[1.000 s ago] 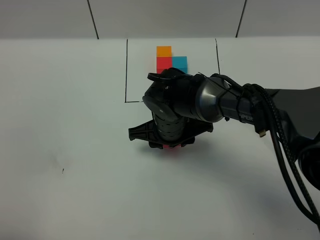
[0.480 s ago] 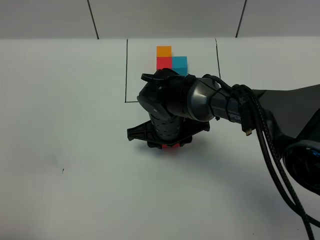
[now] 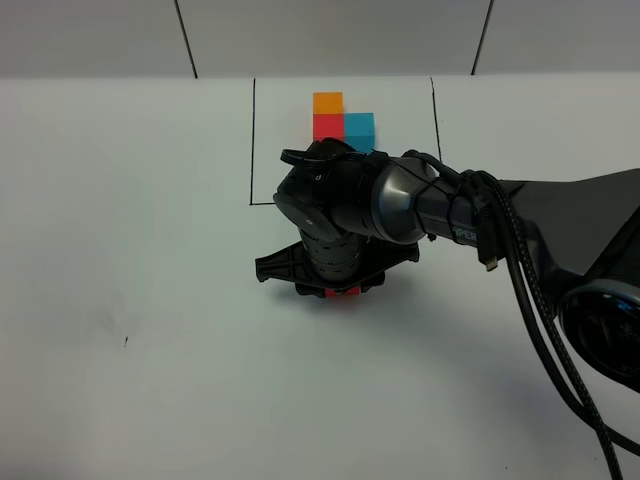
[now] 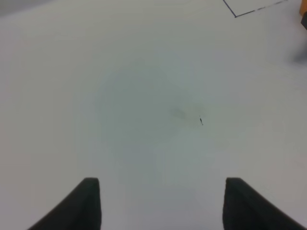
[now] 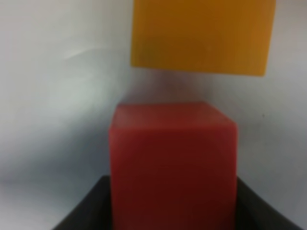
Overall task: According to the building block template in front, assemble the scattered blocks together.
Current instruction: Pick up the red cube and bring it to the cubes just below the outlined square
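Scattered blocks are not yet assembled: the right gripper is clamped on the red cube, near but apart from the orange cube, just before the building block template; no loose teal cube shows, and the left gripper idles, fingers apart.

The right arm is clad in matte black, with a rounded, glossy dark-grey joint housing. Small white lettering, too small to be read, is printed beside it. Thick black cables are strung along it. The right gripper is black, with a dimpled cylindrical neck. The left gripper is shown only by two blunt black fingertips.
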Tool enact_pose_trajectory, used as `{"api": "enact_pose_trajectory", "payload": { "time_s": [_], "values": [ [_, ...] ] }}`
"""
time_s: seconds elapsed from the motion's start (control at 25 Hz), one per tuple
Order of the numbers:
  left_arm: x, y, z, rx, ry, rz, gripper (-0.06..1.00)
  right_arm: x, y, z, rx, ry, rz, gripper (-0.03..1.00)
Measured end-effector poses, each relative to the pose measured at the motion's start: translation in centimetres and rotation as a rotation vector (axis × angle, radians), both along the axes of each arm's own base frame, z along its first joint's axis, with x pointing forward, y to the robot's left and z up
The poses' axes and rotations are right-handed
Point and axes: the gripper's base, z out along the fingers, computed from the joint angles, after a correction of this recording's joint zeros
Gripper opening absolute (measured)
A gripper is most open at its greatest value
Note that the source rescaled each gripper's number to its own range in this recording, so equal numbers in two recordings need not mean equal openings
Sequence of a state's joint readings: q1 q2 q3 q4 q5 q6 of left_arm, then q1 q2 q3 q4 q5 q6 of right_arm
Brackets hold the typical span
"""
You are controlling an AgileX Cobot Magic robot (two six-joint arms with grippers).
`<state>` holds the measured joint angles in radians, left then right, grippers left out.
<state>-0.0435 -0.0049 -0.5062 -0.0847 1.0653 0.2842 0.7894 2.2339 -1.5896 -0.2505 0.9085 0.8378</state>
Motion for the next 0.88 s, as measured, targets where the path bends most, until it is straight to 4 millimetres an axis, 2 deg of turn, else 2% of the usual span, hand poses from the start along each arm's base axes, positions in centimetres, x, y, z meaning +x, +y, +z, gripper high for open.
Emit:
{"api": "enact_pose_trajectory", "payload": {
  "time_s": [0.88],
  "values": [
    [0.0, 0.0, 0.0, 0.0, 0.0, 0.0, 0.26, 0.79, -0.36, -0.92, 0.016, -0.013, -0.026, 0.01]
  ]
}}
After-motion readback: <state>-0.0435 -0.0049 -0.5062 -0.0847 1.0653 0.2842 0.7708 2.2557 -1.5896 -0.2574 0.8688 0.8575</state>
